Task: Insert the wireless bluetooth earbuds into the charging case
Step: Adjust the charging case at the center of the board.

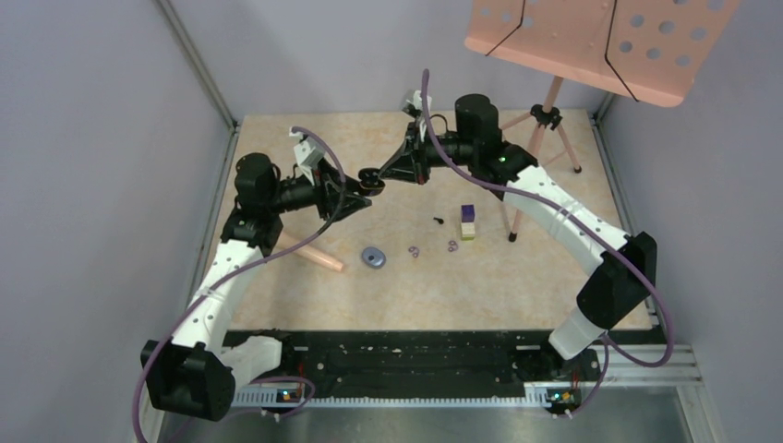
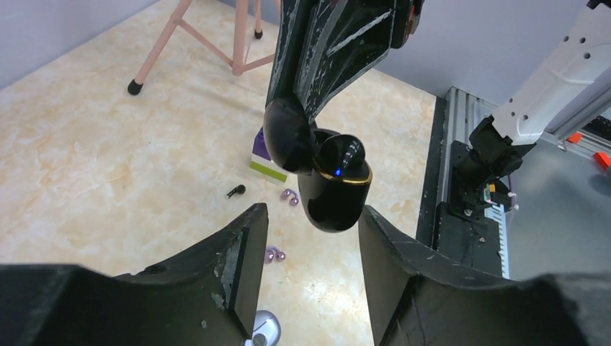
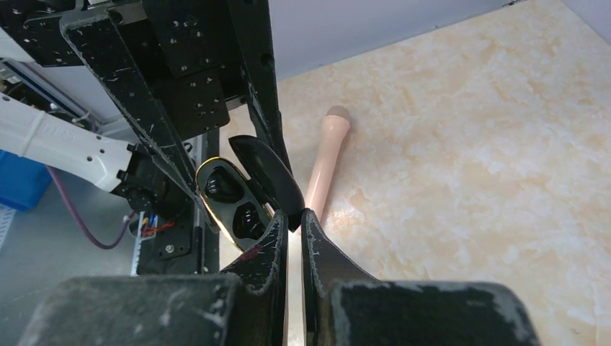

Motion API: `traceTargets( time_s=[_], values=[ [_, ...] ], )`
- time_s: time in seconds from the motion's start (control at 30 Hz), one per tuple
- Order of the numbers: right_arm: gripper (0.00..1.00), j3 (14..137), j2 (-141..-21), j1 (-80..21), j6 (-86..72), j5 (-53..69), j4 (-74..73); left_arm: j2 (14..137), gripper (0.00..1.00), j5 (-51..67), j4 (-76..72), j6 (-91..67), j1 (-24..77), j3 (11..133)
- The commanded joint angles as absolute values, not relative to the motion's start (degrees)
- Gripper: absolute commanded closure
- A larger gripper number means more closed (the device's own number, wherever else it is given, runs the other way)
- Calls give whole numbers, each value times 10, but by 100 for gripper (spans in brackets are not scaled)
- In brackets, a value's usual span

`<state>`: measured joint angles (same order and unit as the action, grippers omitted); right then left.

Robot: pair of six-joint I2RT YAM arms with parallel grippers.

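Observation:
The black charging case [image 1: 369,177] hangs open in the air between my two grippers. My right gripper [image 3: 294,216] is shut on its lid [image 3: 270,176]; two dark wells [image 3: 234,202] inside the gold rim face me. In the left wrist view the case [image 2: 335,187] shows a blue light, and its bottom hangs between the tips of my open left gripper [image 2: 310,216] without touching them. One black earbud [image 1: 437,220] and two pairs of pale purple ring-like earbuds [image 1: 415,250] [image 1: 452,245] lie on the table. I cannot tell if a bud sits in the case.
A purple-and-yellow block [image 1: 468,221] stands right of the black bud. A grey-blue disc [image 1: 373,257] and a pink rod [image 1: 314,256] lie near the left arm. A pink tripod stand [image 1: 545,120] with a perforated tray is at the back right.

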<state>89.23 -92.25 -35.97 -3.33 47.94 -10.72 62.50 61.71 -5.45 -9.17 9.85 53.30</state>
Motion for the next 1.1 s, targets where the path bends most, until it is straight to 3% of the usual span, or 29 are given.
traceTargets(
  time_s=[0.0,0.1,0.27,0.37,0.53,0.77,1.07],
  values=[
    [100,886,-893,-365,-7,466,-97,619,44,602,-35,-70,97,529],
    [100,883,-890,-366,11,448,-109,614,40,599,-11,-56,95,532],
    [100,868,-874,-366,76,401,-135,578,37,586,194,83,88,582],
    [100,850,-865,-366,109,382,-139,547,35,582,209,89,88,589],
    [100,834,-860,-366,146,347,-146,584,37,586,186,-17,88,644],
    [100,837,-857,-379,223,323,-174,721,48,593,200,-213,89,745],
    [100,832,-852,-404,271,298,-183,805,47,625,252,-272,95,790]
  ],
)
